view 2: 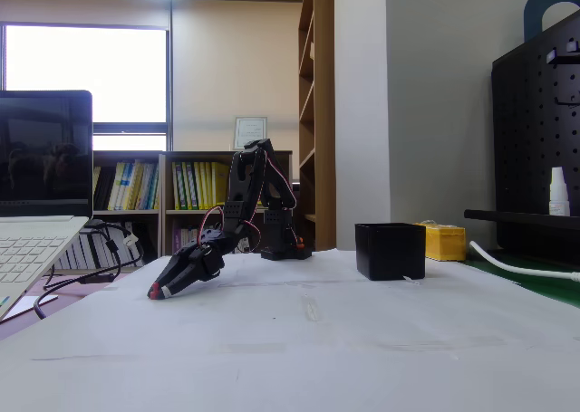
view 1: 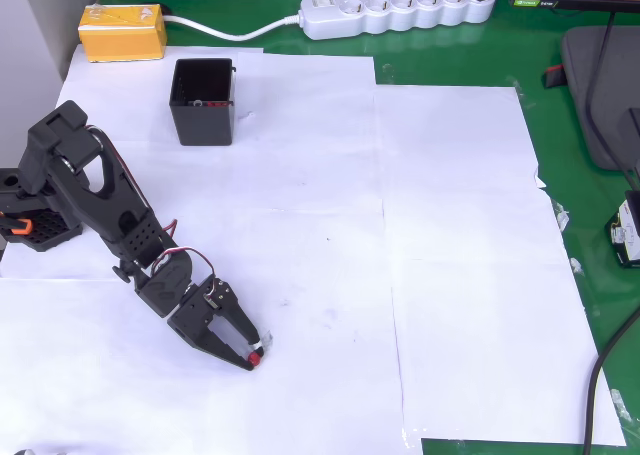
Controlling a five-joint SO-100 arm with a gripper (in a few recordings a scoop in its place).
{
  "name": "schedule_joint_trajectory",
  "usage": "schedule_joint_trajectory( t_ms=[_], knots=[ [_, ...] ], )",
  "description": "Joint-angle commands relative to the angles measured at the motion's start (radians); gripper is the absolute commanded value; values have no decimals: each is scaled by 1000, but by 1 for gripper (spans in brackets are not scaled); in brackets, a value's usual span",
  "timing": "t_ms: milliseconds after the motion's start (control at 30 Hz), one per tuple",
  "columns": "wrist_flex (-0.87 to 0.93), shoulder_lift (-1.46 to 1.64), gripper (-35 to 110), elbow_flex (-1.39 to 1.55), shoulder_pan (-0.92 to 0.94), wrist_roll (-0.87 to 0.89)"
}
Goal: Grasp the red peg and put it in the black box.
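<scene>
A black robot arm (view 1: 95,200) made of plastic stands near the left edge of the table. It reaches down toward the front edge. Its two-finger black gripper (view 1: 250,358) points low, with the tips down at the white paper sheets (view 1: 450,275) that cover most of the green table (view 1: 440,60).

The tiny dark-red round peg (view 1: 256,356) sits right at the tips of the gripper. The two fingers are pulled close together with the peg between them, so the gripper looks clamped on the peg. In the fixed view the gripper (view 2: 156,293) shows from the side, and a small spot of red, the peg (view 2: 154,295), shows at its tip, right at the paper. I cannot tell if the peg is lifted off the paper or touching it.

The small square black plastic box with an open top (view 1: 202,103) stands on the paper near the back left corner of the table, well apart from the gripper. In the fixed view the box (view 2: 390,251) stands upright to the right of the arm.

A yellow block (view 1: 122,32) lies just behind the box, at the back left corner. A white power strip (view 1: 400,10) lies along the back edge, and its white cord runs toward the yellow block.
</scene>
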Motion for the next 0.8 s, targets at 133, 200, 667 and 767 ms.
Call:
schedule_joint_trajectory(
  t_ms=[133, 200, 667, 767],
  knots=[
    [54, -123, 0, -34, 20, 81],
    [146, -187, 0, -32, 26, 75],
    [1437, -551, 0, 503, -26, 51],
    [1634, -575, 0, 620, -61, 43]
  ],
)
